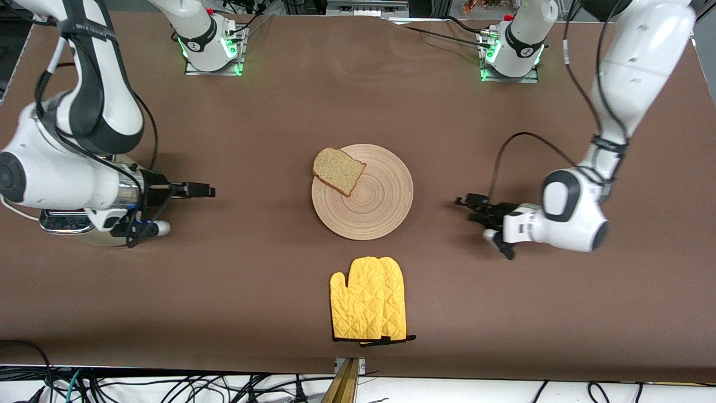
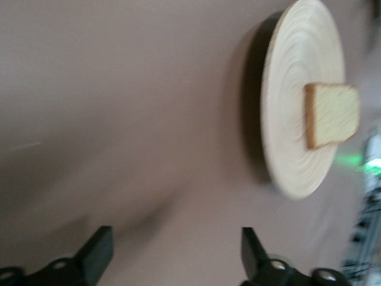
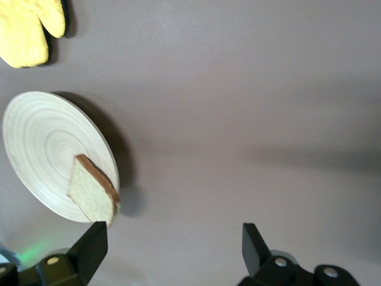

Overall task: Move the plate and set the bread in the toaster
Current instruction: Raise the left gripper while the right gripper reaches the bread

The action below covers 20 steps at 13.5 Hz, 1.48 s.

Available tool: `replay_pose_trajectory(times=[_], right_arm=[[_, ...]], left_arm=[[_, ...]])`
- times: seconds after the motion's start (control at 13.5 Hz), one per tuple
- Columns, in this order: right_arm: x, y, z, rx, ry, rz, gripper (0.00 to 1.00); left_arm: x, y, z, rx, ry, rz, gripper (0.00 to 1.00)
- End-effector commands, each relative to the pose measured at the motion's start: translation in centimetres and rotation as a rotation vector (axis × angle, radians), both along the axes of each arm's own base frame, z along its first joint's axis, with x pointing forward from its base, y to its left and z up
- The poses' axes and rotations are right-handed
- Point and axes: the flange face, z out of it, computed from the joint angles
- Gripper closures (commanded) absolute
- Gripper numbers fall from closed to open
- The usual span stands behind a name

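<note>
The pale wood plate (image 1: 375, 204) lies at the table's middle. The bread (image 1: 338, 170) rests on the plate's rim toward the right arm's end, overhanging the edge. The toaster (image 1: 64, 222) stands at the right arm's end, mostly hidden under that arm. My right gripper (image 1: 204, 191) is open and empty, high over the table between toaster and plate. My left gripper (image 1: 467, 208) is open and empty, low over the table beside the plate toward the left arm's end. The left wrist view shows the plate (image 2: 297, 149), the bread (image 2: 333, 114) and the left gripper (image 2: 177, 250). The right wrist view shows the plate (image 3: 41, 143), the bread (image 3: 92, 196) and the right gripper (image 3: 175, 247).
A yellow quilted oven mitt (image 1: 369, 299) lies nearer to the front camera than the plate; it also shows in the right wrist view (image 3: 27, 30). The brown table cover runs bare around the plate. Cables hang below the table's front edge.
</note>
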Motion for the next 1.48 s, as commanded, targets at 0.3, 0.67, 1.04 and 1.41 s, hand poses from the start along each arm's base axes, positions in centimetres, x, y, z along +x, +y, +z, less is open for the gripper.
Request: replay_pose_trajectory(times=[0.3,0.67,1.04,1.41], right_arm=[[-7.7,8.0,-10.9,0.206,0.007,-0.303,0.0],[-14.9,14.2,-15.6,0.214,-0.01,-0.447,0.0],[-17.5,14.8,-17.3,0.228,0.07,-0.515,0.0],[-19.3,16.6,-18.6,0.241,0.117,-0.56,0.0]], left_arm=[[0.1,2.0,17.4,0.459,-0.228,0.029,0.0],[-4.6,0.9,30.6,0.593,-0.28,0.122,0.0],[-8.7,2.7,36.6,0.693,-0.227,0.523,0.0],[-9.1,0.7,37.2,0.663,-0.274,0.376,0.0]])
